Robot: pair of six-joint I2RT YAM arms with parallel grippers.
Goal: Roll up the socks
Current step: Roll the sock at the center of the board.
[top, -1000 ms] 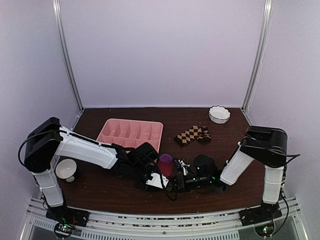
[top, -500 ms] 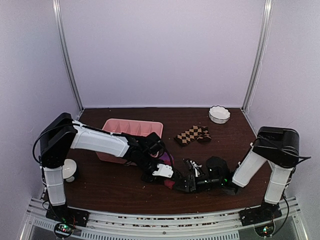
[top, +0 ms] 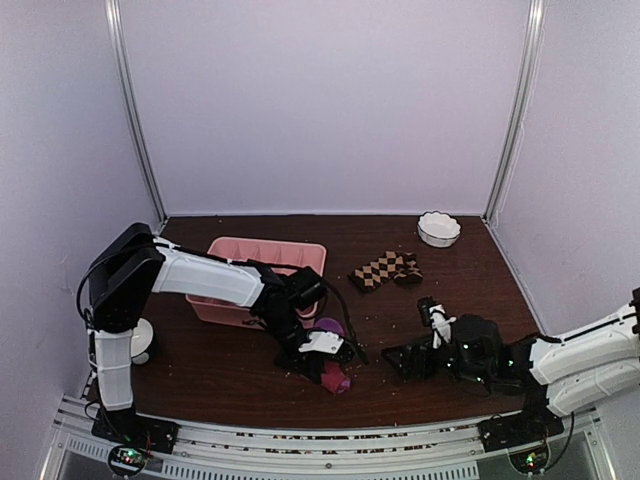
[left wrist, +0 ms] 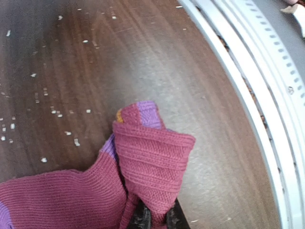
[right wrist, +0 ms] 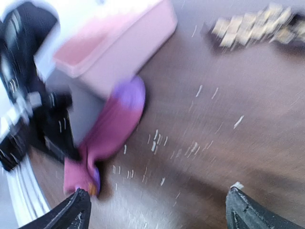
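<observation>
Lilac walls [top: 320, 100], dark wood table [top: 220, 385], little white specks [left wrist: 57, 113] all over it. The pink sock [top: 335, 378] sits at about 6 o'clock from the table's middle, close to the near edge. Its purple toe is up by the corner of the pink tray [top: 262, 262], which is over at 10 o'clock.

The left gripper [left wrist: 155, 215] has its jaws pressed together on a folded bunch of the ribbed magenta knit. In the left wrist view a bit of purple-and-orange cuff peeks out at the top of the fold, so I'd guess the roll is at its very first turn. The right gripper [right wrist: 157, 200] is off at 3 o'clock of the sock, jaws spread wide, nothing in them, not touching the fabric. The checkered sock [top: 385, 270] lies flat at 1 o'clock, well apart, and looks untouched.

How I'd do this step:
- Don't loosen the left pinch. That knit looks springy and the fold will probably pop open.
- Turn the bunch over toward the toe, low to the table, so each wrap lands on the last.
- Bring the right jaws in to pin the loose toe end.

Biggest risk imo is dragging the sock instead of rolling it.
</observation>
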